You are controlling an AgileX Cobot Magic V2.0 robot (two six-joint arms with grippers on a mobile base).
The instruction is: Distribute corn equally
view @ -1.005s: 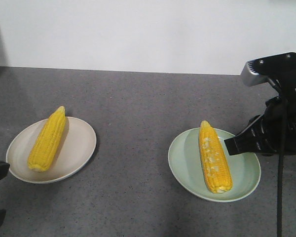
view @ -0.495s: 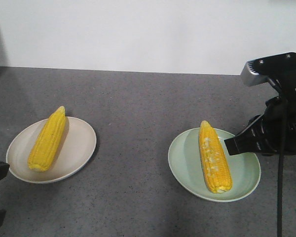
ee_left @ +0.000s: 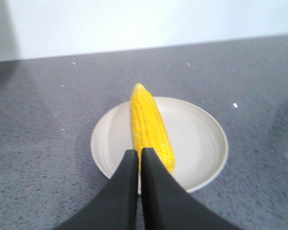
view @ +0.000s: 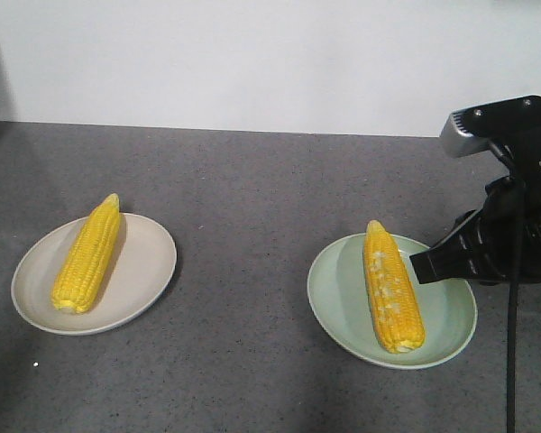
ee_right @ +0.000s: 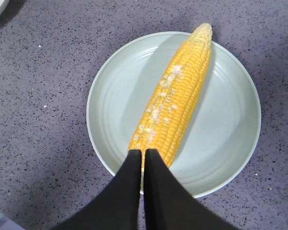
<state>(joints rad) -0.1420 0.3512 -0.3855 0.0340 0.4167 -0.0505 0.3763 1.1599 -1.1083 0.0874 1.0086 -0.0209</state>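
Green plate [view: 451, 338]: holds one corn cob [view: 392, 287], lying lengthwise, tip toward the far wall.
Beige plate [view: 144, 271]: well to the left of the green plate, holds the other corn cob [view: 87, 254].
Count: one cob per plate (looks already even).
Right gripper [ee_right: 142, 158]: above the green plate's near edge, fingers pressed together, holding nothing.
Left gripper [ee_left: 139, 158]: near the beige plate, fingers together, empty.
Doing it well: pull both arms straight back and clear, not brushing either cob or plate rim.
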